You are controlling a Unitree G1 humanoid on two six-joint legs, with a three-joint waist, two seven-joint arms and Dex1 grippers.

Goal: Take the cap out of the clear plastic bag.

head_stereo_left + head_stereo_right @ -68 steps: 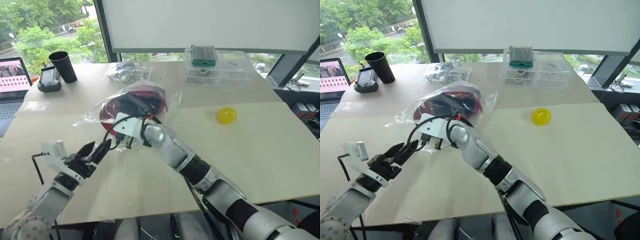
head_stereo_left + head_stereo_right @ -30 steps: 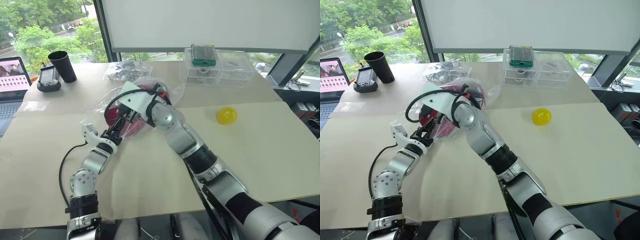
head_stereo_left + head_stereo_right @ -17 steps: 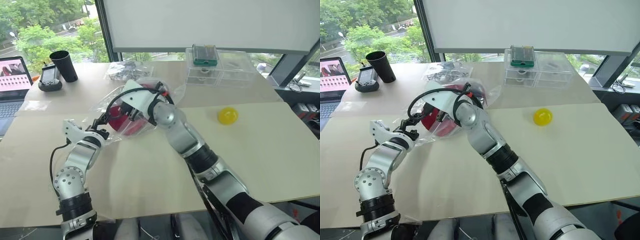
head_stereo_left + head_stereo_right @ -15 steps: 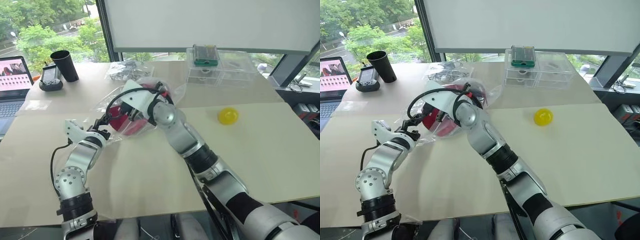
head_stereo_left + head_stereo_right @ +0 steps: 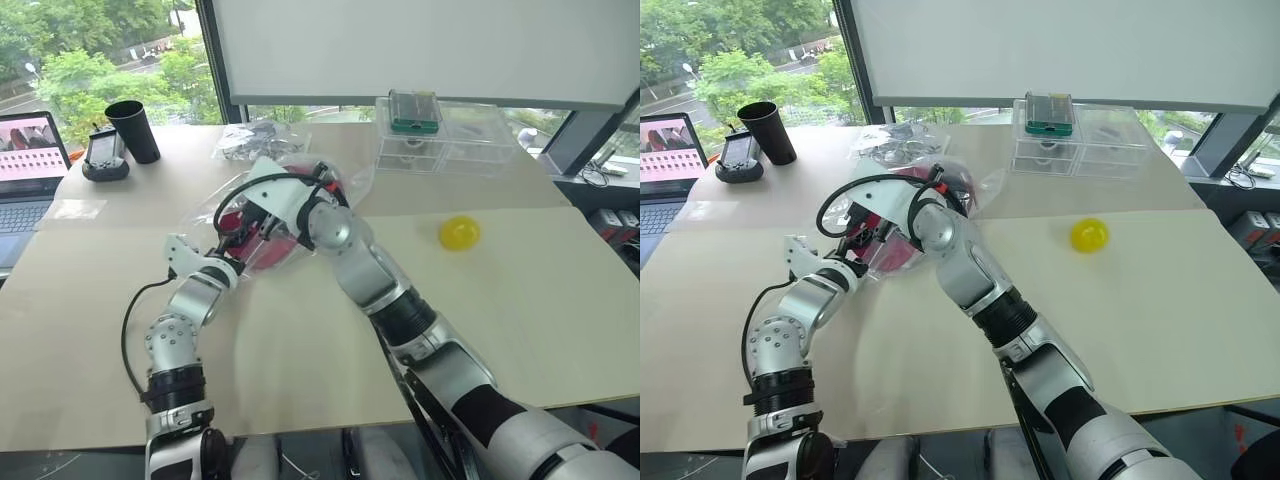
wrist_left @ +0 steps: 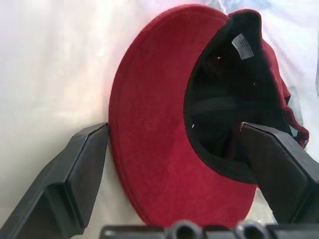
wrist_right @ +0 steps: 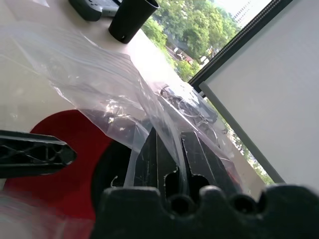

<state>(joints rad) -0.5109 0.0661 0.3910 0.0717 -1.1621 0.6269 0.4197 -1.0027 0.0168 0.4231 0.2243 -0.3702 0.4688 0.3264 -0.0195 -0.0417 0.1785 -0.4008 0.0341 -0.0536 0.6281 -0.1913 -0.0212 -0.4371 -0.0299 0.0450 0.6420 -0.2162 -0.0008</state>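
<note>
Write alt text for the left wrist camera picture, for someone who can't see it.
Close up, the cap lies with its bright red brim facing the camera and its dark crown behind, a small white label inside. The left pincer stands open, one black finger at the brim's edge and the other by the crown. Hazy clear plastic surrounds it.

The cap (image 6: 164, 129) is showing a soft, matt cloth, its red brim finely napped and its dark crown lining dull, with a small white woven label. The clear plastic bag (image 7: 94, 84) is looking thin, glossy and crinkled, catching bright glints. The left gripper (image 6: 184, 144) fingers (image 6: 75, 174) are appearing as matt black moulded plastic. The table (image 5: 520, 300) is presenting a pale, smooth, matt board surface. At the upper right of the head view, rigid clear boxes (image 5: 440, 140) are gleaming, and the yellow ball (image 5: 459, 233) is looking smooth and slightly shiny.
</note>
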